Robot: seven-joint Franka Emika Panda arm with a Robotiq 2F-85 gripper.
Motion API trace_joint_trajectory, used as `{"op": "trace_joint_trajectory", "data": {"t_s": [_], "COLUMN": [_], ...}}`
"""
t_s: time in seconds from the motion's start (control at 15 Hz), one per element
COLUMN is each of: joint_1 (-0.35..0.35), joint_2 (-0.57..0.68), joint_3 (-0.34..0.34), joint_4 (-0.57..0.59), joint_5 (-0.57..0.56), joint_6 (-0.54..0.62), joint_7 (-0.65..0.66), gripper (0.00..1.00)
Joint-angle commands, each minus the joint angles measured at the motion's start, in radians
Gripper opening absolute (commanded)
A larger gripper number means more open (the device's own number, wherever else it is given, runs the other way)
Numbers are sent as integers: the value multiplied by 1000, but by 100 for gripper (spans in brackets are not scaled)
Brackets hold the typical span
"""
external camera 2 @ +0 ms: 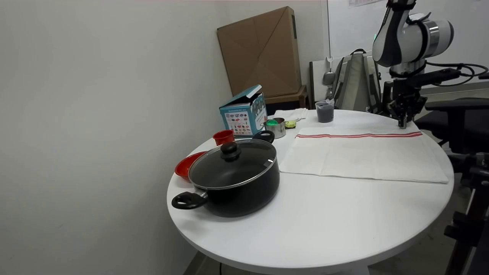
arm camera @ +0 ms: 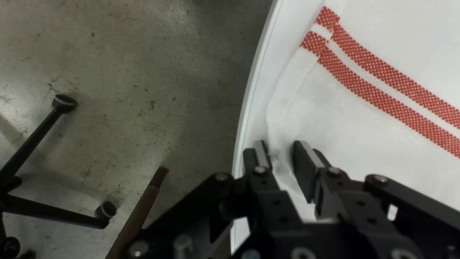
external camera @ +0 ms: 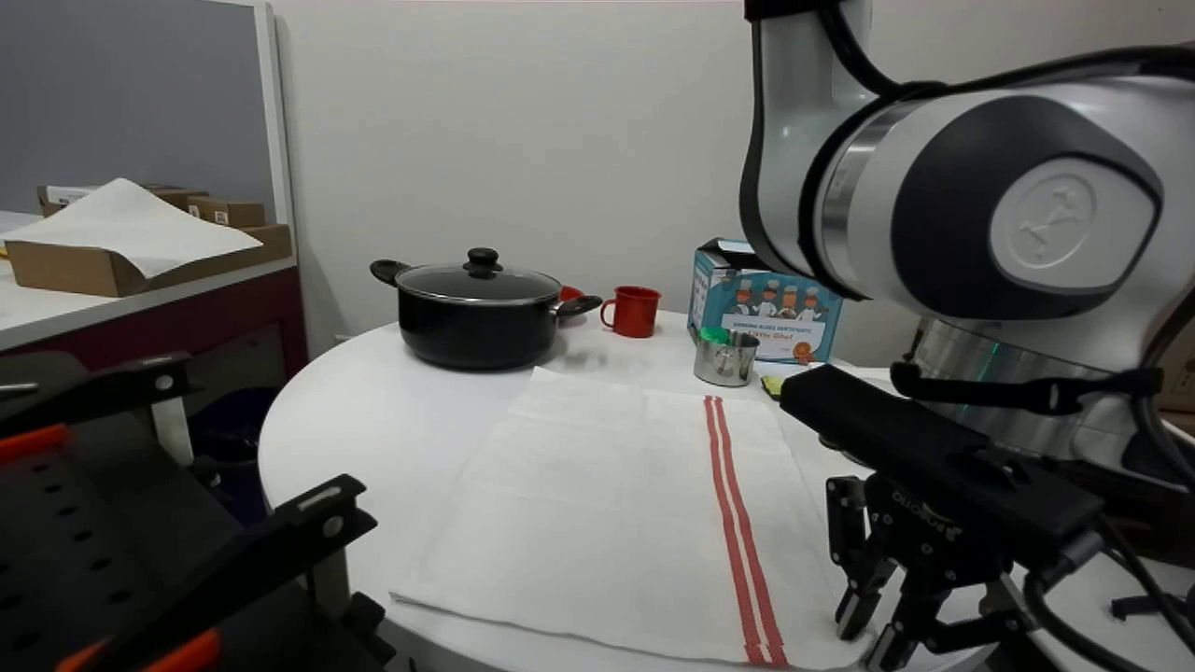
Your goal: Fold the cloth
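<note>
The white cloth lies flat on the round white table, in an exterior view (external camera: 597, 532) and in an exterior view (external camera 2: 366, 158). It also shows in the wrist view (arm camera: 366, 158). Two narrow red stripes (external camera: 733, 513) run along one side. My gripper (arm camera: 281, 154) points down at the striped side's corner, close to the table edge. Its fingers are apart, with a slightly wrinkled cloth edge between and below them. The fingertips are low at the cloth in both exterior views (external camera: 866, 637) (external camera 2: 403, 124). Whether they touch the fabric cannot be told.
A black lidded pot (external camera: 476, 322) stands beyond the cloth, with a red mug (external camera: 635, 312), a metal cup (external camera: 725, 359) and a blue box (external camera: 775, 313). A dark cup (external camera 2: 324, 111) stands near the back. The table rim (arm camera: 248, 104) runs just beside the gripper.
</note>
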Motion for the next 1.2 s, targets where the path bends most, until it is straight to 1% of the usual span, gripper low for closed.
{"op": "trace_joint_trajectory", "data": {"t_s": [0.0, 0.13, 0.2, 0.33, 0.73, 1.13], "joint_1": [-28, -34, -37, -40, -38, -23], "joint_2": [37, 23, 17, -11, -94, -183], "joint_3": [8, 13, 15, 23, 60, 106], "joint_4": [29, 21, 16, -1, -72, -115], "joint_5": [3, 6, 7, 7, 15, 43], "joint_6": [4, 3, 2, -15, -43, -96], "joint_7": [-20, -21, -23, -27, -66, -69], "gripper": [5, 5, 7, 8, 7, 8]}}
